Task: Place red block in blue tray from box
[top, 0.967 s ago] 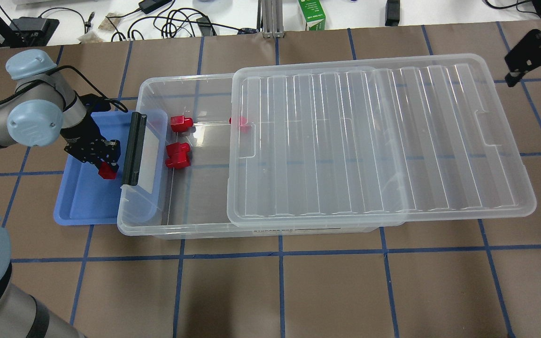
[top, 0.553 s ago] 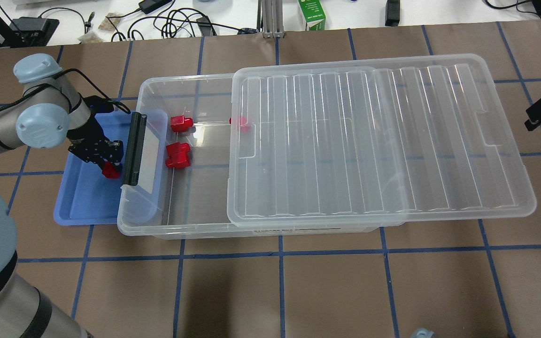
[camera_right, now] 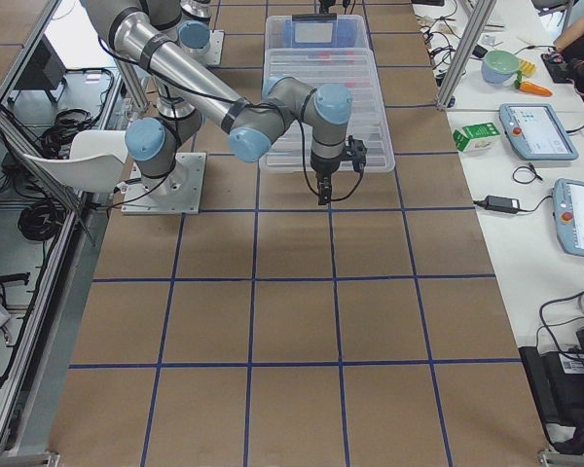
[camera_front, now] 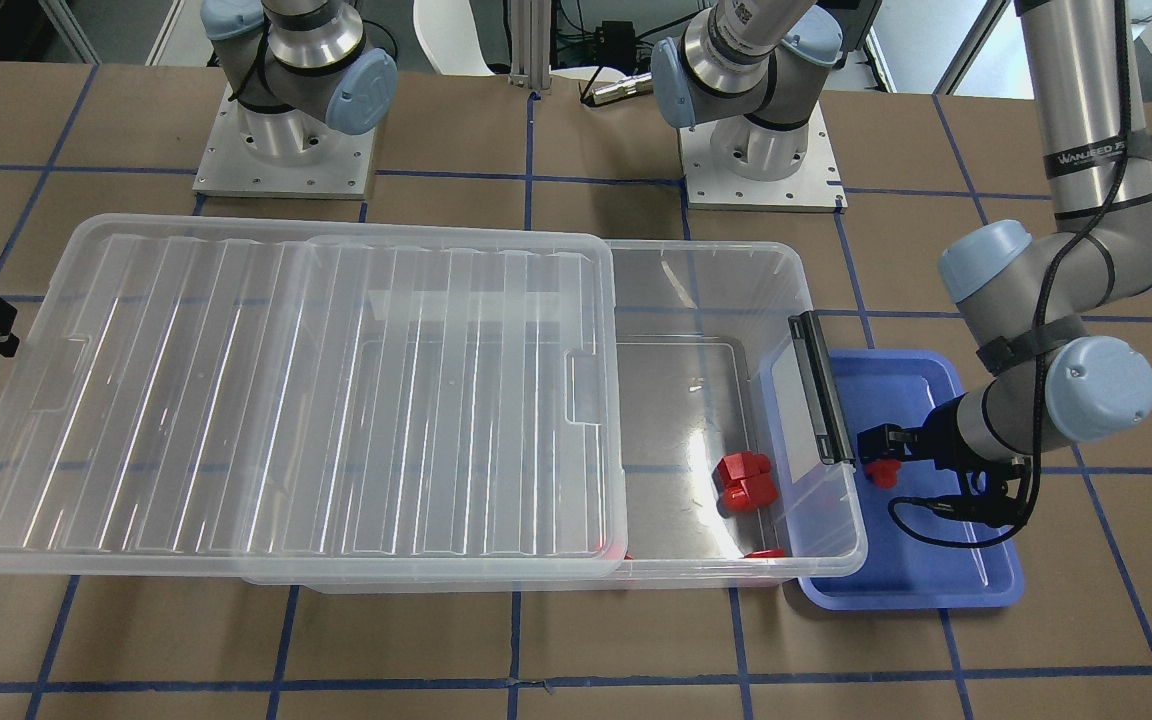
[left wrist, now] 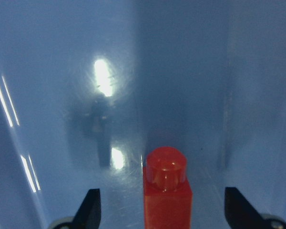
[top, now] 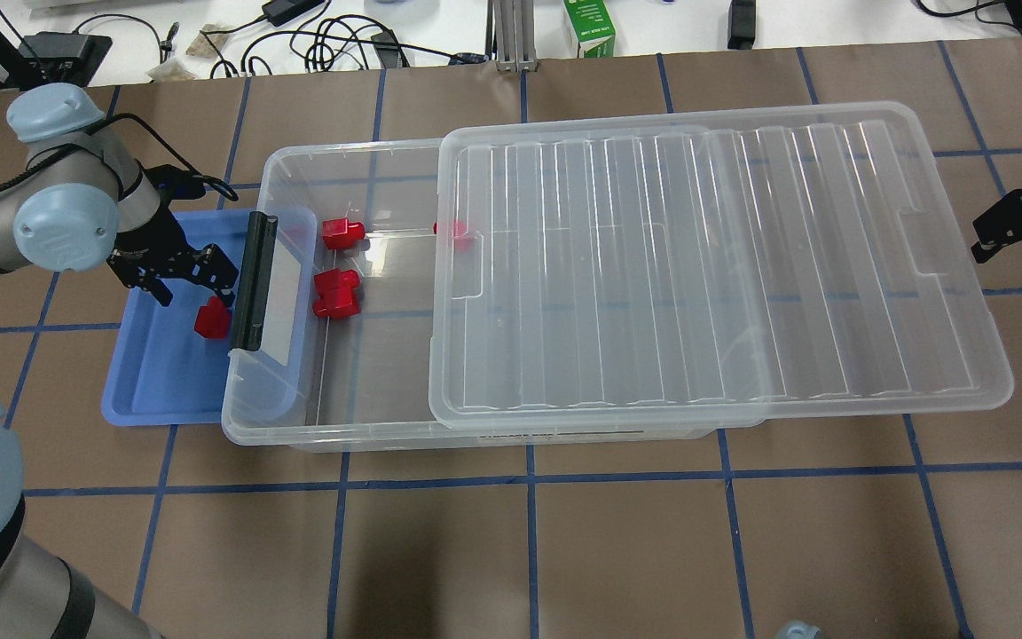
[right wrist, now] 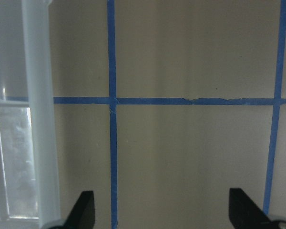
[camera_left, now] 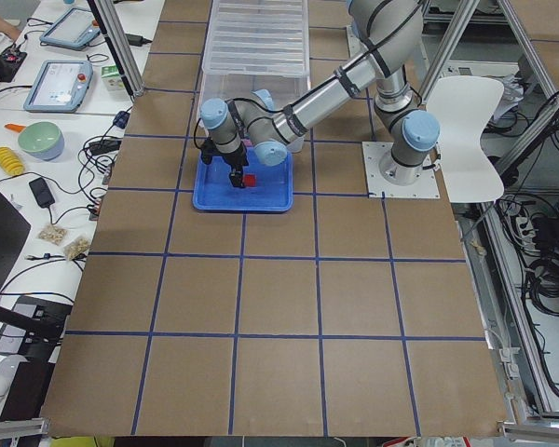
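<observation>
The red block (top: 211, 319) lies on the floor of the blue tray (top: 156, 390), near the box's black latch bar (top: 254, 280). My left gripper (top: 196, 291) is open just above and behind it, not touching. In the left wrist view the block (left wrist: 167, 191) stands between the spread fingers (left wrist: 90, 210). The box (top: 334, 426) has its left end open, with its lid (top: 715, 266) slid to the right. My right gripper (top: 990, 240) is open and empty over the table beyond the lid's right edge; its fingers (right wrist: 83, 210) are spread.
Two more red pieces (top: 336, 293) (top: 342, 232) lie in the open end of the box, and a third (top: 453, 231) sits half under the lid. The tray is tucked against the box's left end. Cables and a green carton (top: 589, 27) lie beyond the table's far edge.
My left gripper has opened and let go of the red block, which now rests in the tray. The gripper has drawn back a little. The right gripper has moved nearer and lower at the right edge.
</observation>
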Robot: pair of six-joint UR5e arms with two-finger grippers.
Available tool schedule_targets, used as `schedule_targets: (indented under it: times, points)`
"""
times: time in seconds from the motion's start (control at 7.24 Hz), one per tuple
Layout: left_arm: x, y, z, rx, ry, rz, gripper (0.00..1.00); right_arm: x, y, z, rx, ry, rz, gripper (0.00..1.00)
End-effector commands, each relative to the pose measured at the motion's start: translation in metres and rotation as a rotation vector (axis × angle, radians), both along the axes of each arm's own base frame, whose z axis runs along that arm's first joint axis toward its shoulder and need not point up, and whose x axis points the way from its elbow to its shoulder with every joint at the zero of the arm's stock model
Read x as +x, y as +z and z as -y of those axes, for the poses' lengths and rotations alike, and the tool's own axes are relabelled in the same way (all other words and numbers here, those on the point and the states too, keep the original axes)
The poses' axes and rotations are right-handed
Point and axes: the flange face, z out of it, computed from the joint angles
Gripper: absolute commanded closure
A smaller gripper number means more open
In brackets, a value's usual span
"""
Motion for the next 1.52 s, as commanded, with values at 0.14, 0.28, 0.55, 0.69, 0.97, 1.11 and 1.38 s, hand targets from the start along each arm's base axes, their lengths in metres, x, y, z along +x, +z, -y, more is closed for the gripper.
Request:
schedule_targets:
  times: [0.14,0.28,0.55,0.69,0.97,1.11,1.38]
  points:
    - [-0.011,0.088,-0.004,-0.016,-0.020,0.008,0.00,0.019,-0.012,-0.003,0.014,-0.048,0.015,0.00]
    - [-0.015,0.121,-0.014,-0.030,-0.020,0.015,0.00,0.033,-0.012,0.001,0.016,-0.074,0.013,0.00]
    - [-0.025,0.203,-0.036,-0.041,-0.014,0.017,0.00,0.069,-0.011,0.009,0.015,-0.080,0.011,0.00]
    - [-0.045,0.236,-0.058,-0.041,-0.034,0.008,0.00,0.083,-0.010,0.011,0.014,-0.086,0.010,0.00]
    - [-0.101,0.270,-0.087,-0.083,-0.031,0.034,0.00,0.117,-0.009,0.016,0.012,-0.124,0.007,0.00]
    - [-0.129,0.276,-0.095,-0.098,-0.006,0.037,0.00,0.137,-0.009,0.018,0.013,-0.138,0.007,0.00]
    - [-0.171,0.283,-0.108,-0.115,0.001,0.035,0.00,0.180,-0.007,0.025,-0.036,-0.122,-0.005,0.00]
